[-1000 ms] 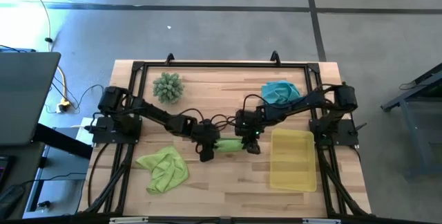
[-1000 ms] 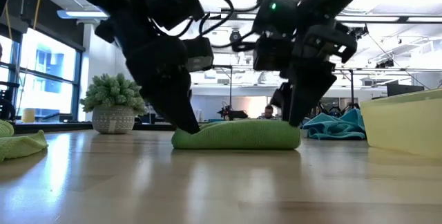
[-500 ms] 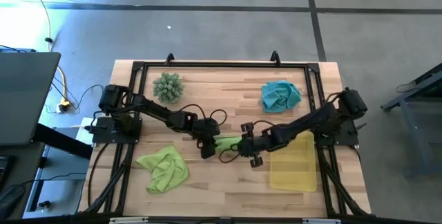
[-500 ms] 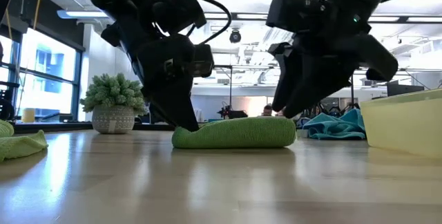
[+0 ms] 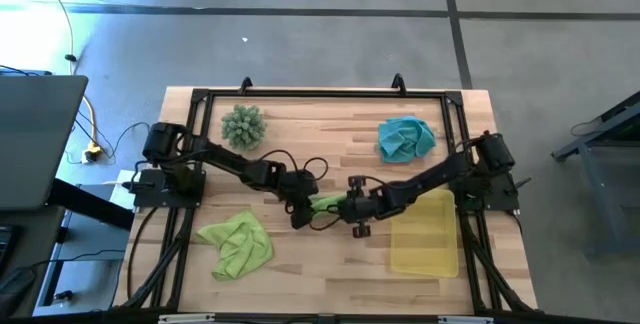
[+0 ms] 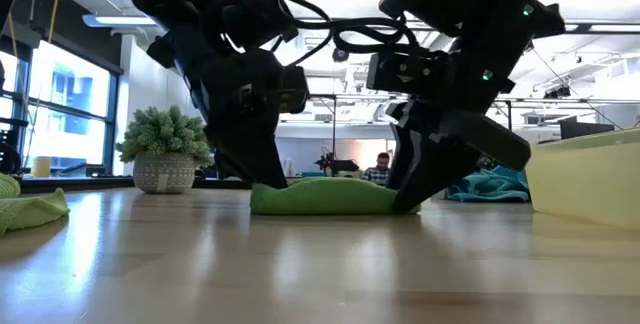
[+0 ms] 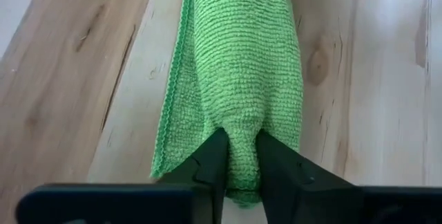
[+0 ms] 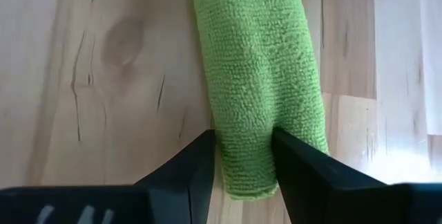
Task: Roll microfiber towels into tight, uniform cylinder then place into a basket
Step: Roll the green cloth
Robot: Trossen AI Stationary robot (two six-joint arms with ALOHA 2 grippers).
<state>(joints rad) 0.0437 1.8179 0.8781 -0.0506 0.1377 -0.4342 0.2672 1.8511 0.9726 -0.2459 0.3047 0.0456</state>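
Here the rolled lime green towel (image 5: 328, 204) lies mid-table, just left of the yellow basket (image 5: 424, 232). The left gripper (image 7: 238, 156) pinches one end of the roll, the right gripper (image 8: 243, 156) is closing on the other. Light and soft (likely to sag and unroll), it wants holding at both ends together.

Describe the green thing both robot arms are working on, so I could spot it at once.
Look at the middle of the wooden table, between the spiky plant and the yellow basket. There lies a lime green towel rolled into a long sausage, the left gripper clamping one end and the right gripper closing on the other. The other lime towel and the teal towel lie crumpled and untouched.
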